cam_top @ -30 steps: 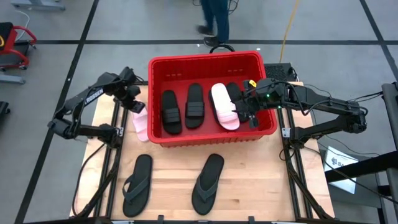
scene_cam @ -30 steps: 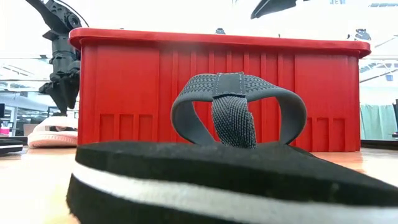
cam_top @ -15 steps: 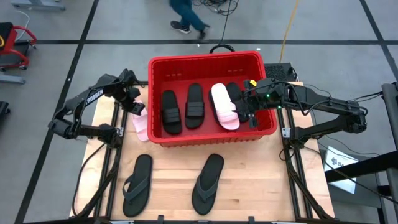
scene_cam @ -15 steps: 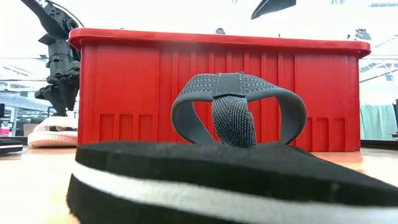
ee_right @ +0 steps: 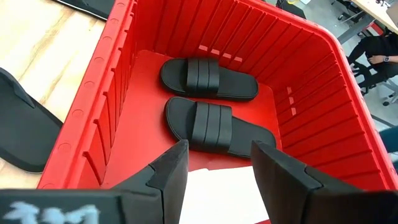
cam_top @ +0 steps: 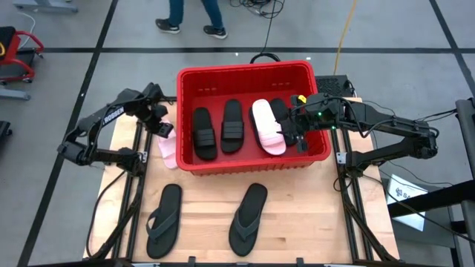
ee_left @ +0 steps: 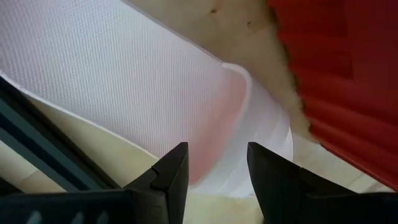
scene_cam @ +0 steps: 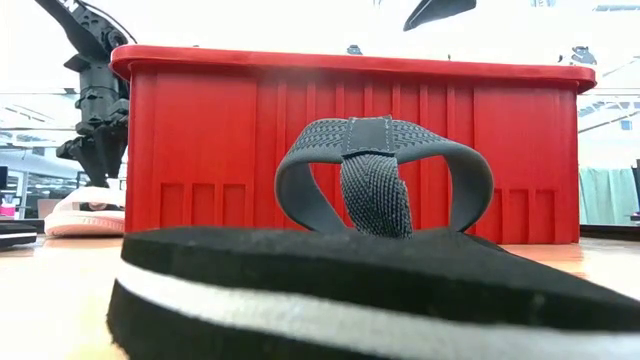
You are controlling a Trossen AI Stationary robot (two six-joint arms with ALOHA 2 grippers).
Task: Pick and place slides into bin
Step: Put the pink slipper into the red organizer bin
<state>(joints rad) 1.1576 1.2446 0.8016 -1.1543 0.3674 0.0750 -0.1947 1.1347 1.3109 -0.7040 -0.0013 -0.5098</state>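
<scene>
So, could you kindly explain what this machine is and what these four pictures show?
Two robot arms work at a wooden table. One camera looks straight down, one sits at tabletop height, and one rides on each wrist. The red bin already holds two black slides and a pink slide. Two black flip-flops lie on the table. The left gripper, open, hangs over the other pink slide beside the bin. The right gripper, open, hangs over the bin. Neither holds anything.
</scene>
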